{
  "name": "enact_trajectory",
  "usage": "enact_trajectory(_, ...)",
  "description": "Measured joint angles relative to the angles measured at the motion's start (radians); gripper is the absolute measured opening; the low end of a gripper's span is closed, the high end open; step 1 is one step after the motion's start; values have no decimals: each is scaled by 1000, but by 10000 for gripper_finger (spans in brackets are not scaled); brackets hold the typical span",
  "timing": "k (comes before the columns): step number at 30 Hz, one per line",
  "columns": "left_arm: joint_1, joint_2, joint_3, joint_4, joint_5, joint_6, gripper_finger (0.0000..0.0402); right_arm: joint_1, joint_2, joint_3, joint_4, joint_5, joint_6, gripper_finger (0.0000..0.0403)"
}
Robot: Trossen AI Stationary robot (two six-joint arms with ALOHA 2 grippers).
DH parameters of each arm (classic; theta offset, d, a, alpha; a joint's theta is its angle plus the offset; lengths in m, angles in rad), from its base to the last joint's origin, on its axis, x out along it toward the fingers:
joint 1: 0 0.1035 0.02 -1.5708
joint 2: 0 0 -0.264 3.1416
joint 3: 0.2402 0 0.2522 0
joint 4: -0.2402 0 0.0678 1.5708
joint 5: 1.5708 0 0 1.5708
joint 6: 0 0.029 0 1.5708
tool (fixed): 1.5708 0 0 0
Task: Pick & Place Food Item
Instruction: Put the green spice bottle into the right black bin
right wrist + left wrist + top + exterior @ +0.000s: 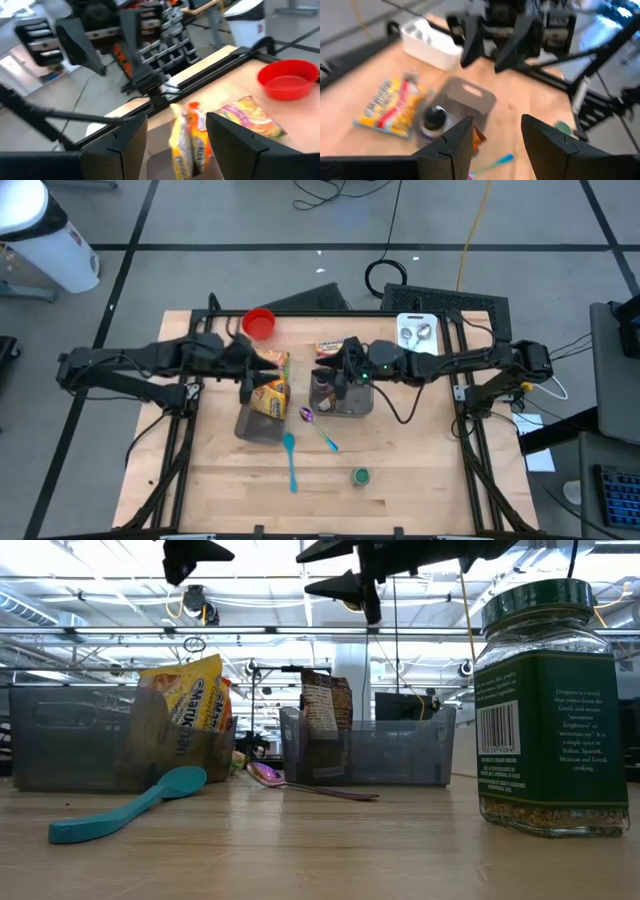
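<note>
Food items: yellow noodle packets (270, 392) stand upright in the left grey bin (262, 423), centre-left of the high view, labels poking above the rim. In the low view the same packets (190, 705) sit at left-centre inside that bin (70, 740). Another yellow packet (270, 359) lies flat on the surface (420, 470) just above the bin, beside the red bowl (259, 323).

Right grey bin (347, 397), centre of the high view, holds a dark-capped jar (321, 383) and a brown packet (325, 705) standing upright. A snack packet (331, 348) lies flat just above it.

Left end effector (247, 380) hangs over the left bin's upper edge, fingers (451, 145) apart, nothing between them. Right end effector (336, 375) hangs over the right bin near the jar, fingers (125, 140) apart, also holding nothing. In the low view both sit at the top of the frame, well clear of the bins.

Rest of the surface: teal spoon (290, 461) below the left bin, purple spoon (318, 428) between the bins' lower corners, green-lidded spice jar (360, 476) lower centre-right, looming large at right in the low view (550, 705). White tray (417, 332) at the upper right edge.
</note>
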Motion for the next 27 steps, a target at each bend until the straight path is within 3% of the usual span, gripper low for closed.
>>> enact_trajectory(8, -83, 84, 0, -12, 141, -75, 175, 52, 0, 0, 0, -42, -19, 196)
enact_trajectory(14, -177, 132, 0, -33, 118, -97, 175, 137, 0, 0, -36, -58, -18, 196)
enact_trajectory(20, -220, 177, -1, -13, 95, -134, 175, 206, 0, 0, -122, -5, 19, 196)
enact_trajectory(27, -258, 197, -1, -12, 93, -155, 175, 291, 0, 0, -81, 1, 56, 196)
